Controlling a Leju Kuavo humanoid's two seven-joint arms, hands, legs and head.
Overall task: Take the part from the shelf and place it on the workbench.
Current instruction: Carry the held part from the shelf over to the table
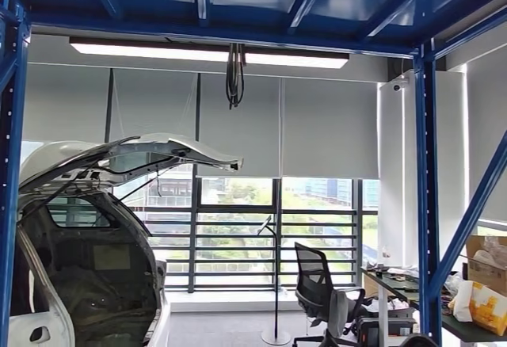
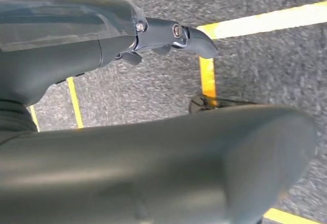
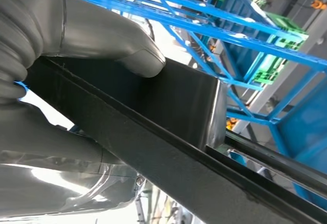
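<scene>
Thumb and fingers of my right hand (image 3: 77, 96) are clamping the long black part (image 3: 181, 132), its long axis running out past the hand toward blue racking (image 3: 247, 24). My left hand (image 2: 115, 45) is hanging over grey floor (image 2: 262, 65), fingers loosely extended, holding nothing. I'm judging the bench (image 1: 418, 291) lies ahead-right.

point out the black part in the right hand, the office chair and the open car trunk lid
black part (image 3: 181, 106): right wrist view, its flat dark face
office chair (image 1: 310, 272): head view, mesh backrest
car trunk lid (image 1: 137, 155): head view, raised panel
</scene>
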